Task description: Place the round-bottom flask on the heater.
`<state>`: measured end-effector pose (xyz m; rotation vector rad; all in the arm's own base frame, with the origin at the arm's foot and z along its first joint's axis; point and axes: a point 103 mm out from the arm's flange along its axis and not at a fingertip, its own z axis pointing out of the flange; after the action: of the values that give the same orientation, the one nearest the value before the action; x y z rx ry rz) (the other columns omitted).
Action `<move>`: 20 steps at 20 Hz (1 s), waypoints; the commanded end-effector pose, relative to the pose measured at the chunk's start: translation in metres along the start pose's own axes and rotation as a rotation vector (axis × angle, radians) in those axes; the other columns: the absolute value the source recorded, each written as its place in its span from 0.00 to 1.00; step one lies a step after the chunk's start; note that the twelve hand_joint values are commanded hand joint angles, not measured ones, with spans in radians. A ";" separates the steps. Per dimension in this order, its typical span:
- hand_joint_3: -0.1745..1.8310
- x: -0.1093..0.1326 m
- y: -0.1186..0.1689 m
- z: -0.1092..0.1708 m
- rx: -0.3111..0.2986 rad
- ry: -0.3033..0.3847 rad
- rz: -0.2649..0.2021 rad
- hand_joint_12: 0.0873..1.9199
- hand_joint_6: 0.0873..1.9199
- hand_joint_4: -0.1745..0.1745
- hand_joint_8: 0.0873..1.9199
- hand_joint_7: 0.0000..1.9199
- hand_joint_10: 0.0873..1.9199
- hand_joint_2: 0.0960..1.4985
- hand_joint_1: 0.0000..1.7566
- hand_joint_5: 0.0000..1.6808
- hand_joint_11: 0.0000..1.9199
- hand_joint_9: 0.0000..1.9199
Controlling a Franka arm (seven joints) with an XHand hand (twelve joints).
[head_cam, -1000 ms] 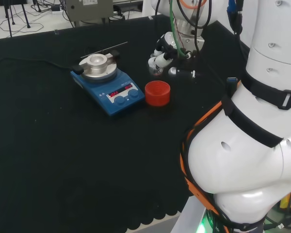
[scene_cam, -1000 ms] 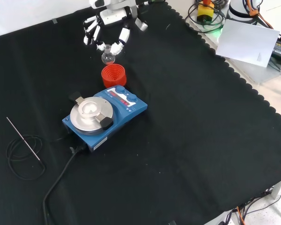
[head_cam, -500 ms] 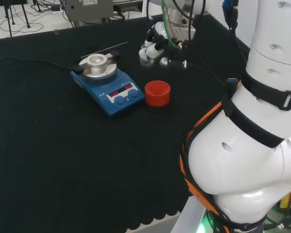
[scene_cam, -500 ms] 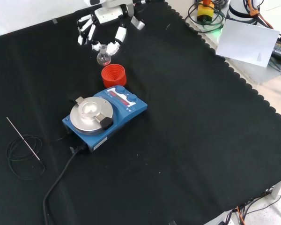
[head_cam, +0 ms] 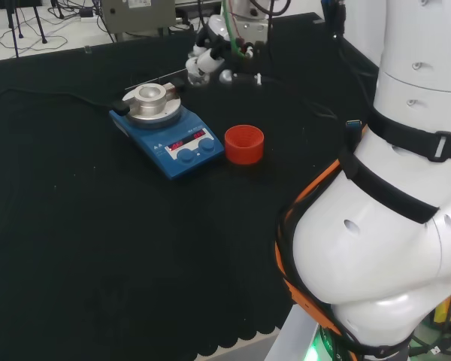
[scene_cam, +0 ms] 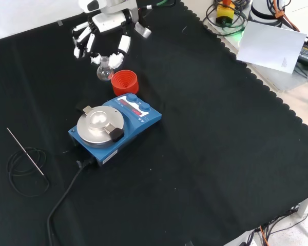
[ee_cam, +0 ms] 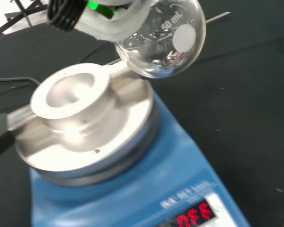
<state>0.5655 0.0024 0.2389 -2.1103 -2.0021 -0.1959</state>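
The hand (scene_cam: pixel 103 23) hangs in the air and pinches the neck of a small clear round-bottom flask (scene_cam: pixel 104 72). In the head view the hand (head_cam: pixel 209 50) is above the cloth, right of and behind the blue heater (head_cam: pixel 167 130). The wrist view shows the flask's bulb (ee_cam: pixel 163 40) close, held by white fingertips (ee_cam: pixel 112 24), just beside the heater's silver bowl-shaped top (ee_cam: pixel 72 97). In the front view the heater (scene_cam: pixel 115 128) stands below the flask, with the red ribbed stand (scene_cam: pixel 124 82) just right of the flask.
The red ribbed stand (head_cam: pixel 244 144) sits right of the heater in the head view. A thin metal rod and a coiled black cable (scene_cam: pixel 25 164) lie left of the heater in the front view. The heater's power cord (scene_cam: pixel 66 200) runs toward the bench's front edge.
The hand has lifted the flask a little higher and carried it left in the head view, toward the heater's plate.
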 end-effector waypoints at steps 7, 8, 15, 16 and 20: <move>0.47 0.071 0.030 0.014 0.060 0.010 -0.102 0.70 0.61 0.96 0.31 0.19 0.32 0.47 0.59 0.59 0.00 0.27; 0.47 0.075 0.032 0.015 0.063 0.009 -0.106 0.70 0.61 0.96 0.31 0.19 0.32 0.47 0.59 0.59 0.00 0.27; 0.47 0.088 0.047 0.029 0.080 0.007 -0.121 0.70 0.61 0.95 0.31 0.18 0.32 0.47 0.59 0.59 0.00 0.27; 0.47 0.088 0.049 0.030 0.081 0.010 -0.120 0.70 0.61 0.95 0.31 0.18 0.32 0.47 0.59 0.59 0.00 0.27; 0.47 0.087 0.054 0.035 0.075 0.017 -0.121 0.70 0.61 0.95 0.31 0.18 0.32 0.47 0.59 0.59 0.00 0.27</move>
<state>0.6195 0.0881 0.2283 -1.9476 -2.0950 -0.1520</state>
